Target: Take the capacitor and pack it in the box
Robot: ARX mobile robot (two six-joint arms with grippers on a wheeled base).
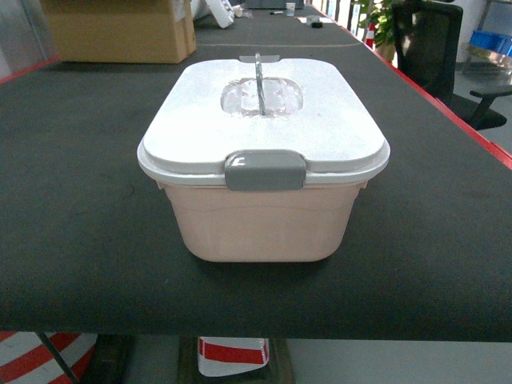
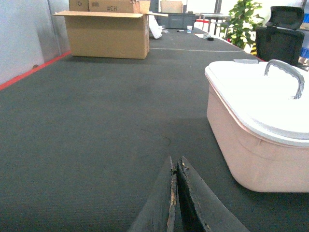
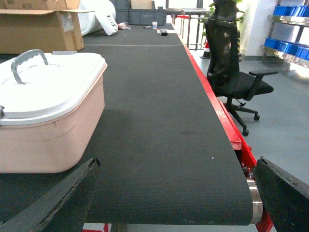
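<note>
Sitting near the front edge of the dark table, squarely before me in the head view, is the box, a pale pink tub with a white rim. Its white lid is seated on top, the grey clip latch on the near side lies flat against the rim, and the grey handle stands upright over a clear recessed patch in the lid's middle. I see no capacitor in any view, and with the lid on I cannot tell what the box holds. My left gripper hangs low over the mat to the left of the box, apart from it, with both dark fingers pressed together at the tips and nothing between them. My right gripper is on the box's other side, its two fingers spread far apart at the bottom corners of that wrist view, bare mat showing between them and nothing held. Neither gripper appears in the head view. Farther back on the table, at the left, stands a brown cardboard carton with its flaps open. A red strip runs along the table's right edge, and beyond it a black office chair stands on the grey floor, with a green plant behind and blue bins on shelving at the far right.
</note>
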